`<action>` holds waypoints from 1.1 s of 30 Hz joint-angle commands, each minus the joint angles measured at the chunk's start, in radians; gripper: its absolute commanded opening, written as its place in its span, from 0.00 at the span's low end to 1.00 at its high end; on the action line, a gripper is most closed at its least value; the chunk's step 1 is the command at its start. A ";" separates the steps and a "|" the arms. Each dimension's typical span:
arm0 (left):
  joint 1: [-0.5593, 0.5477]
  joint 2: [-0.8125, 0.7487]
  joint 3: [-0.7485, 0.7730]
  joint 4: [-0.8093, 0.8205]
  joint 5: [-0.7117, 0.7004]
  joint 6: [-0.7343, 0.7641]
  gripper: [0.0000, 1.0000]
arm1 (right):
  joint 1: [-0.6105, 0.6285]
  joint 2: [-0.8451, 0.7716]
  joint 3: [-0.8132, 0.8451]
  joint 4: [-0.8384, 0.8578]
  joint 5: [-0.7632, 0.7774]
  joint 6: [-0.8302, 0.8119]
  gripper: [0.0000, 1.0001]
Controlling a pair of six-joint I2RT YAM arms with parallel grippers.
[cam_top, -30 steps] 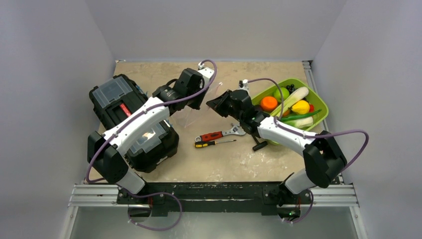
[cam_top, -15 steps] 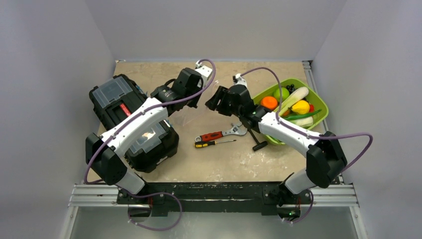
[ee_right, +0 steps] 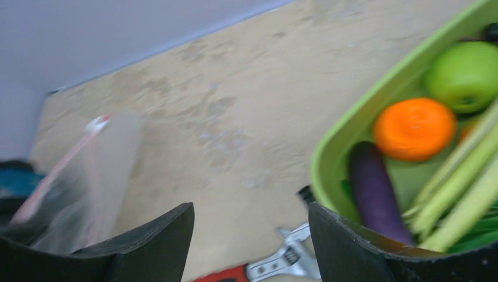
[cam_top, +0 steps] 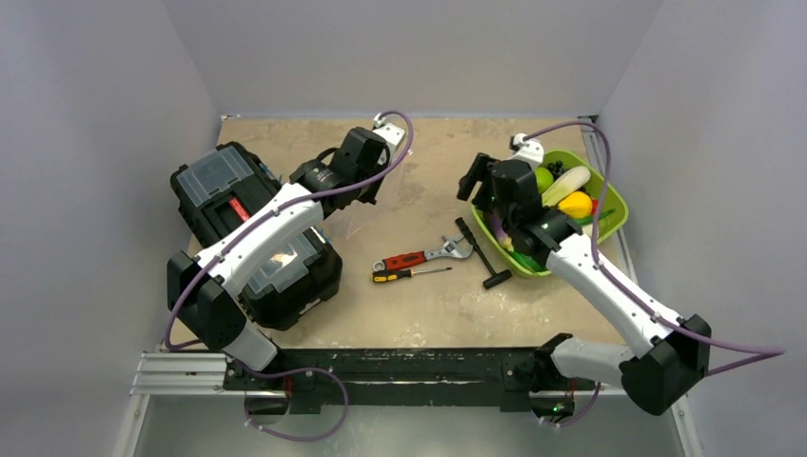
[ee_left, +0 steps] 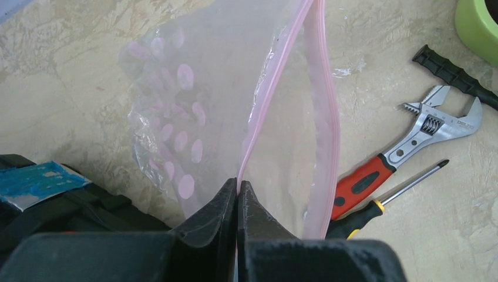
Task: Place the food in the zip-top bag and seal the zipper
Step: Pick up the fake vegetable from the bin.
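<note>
1. Plainly, the loading step is in hand and no food is in the bag (ee_left: pixel 223 88) yet. The clear pouch shows nothing inside, only pink oval marks on its plastic.
2. The left pincer (ee_left: pixel 238 191) is pressed together on one lip of the pink zipper (ee_left: pixel 273 97), holding that lip up so the mouth gapes. The other lip curves off toward 5 o'clock and ends beside the wrench (ee_left: pixel 411 147) and the screwdriver (ee_left: pixel 390 197).
3. The right pincer (ee_right: pixel 249 214) is spread and empty. It hovers by the near-left rim of the green tray (ee_right: pixel 358 111), which sits at 2 o'clock on the desk (cam_top: pixel 428 305).
4. All the food lies in that tray: an orange ball (ee_right: pixel 414 128), a green apple (ee_right: pixel 465 76) at its 1 o'clock, a purple piece (ee_right: pixel 373 188) at its 7 o'clock, and pale green stalks (ee_right: pixel 464 182) alongside.
5. Next, I judge, the right pincer must drop over one piece, close on it, and carry it toward 9 o'clock to the open mouth. The purple piece looks nearest and unobstructed. A smooth piece may slip, so a centred grip is called for.
6. The left arm stretches from its base at 7 o'clock across the black toolbox (cam_top: pixel 252 228) to about 11 o'clock, wrist raised with the bag trailing below it. The right arm reaches from 5 o'clock up to the tray, elbow swung out to the right.
</note>
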 commanded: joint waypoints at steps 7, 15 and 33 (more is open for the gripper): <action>0.005 -0.018 0.042 -0.002 -0.002 -0.012 0.00 | -0.249 0.207 0.168 -0.286 -0.011 -0.112 0.72; 0.004 -0.052 0.035 -0.001 0.033 -0.006 0.00 | -0.259 0.512 0.401 -0.481 0.071 -0.293 0.71; 0.004 -0.058 0.030 -0.005 0.044 -0.003 0.00 | -0.261 0.645 0.296 -0.395 0.035 -0.353 0.64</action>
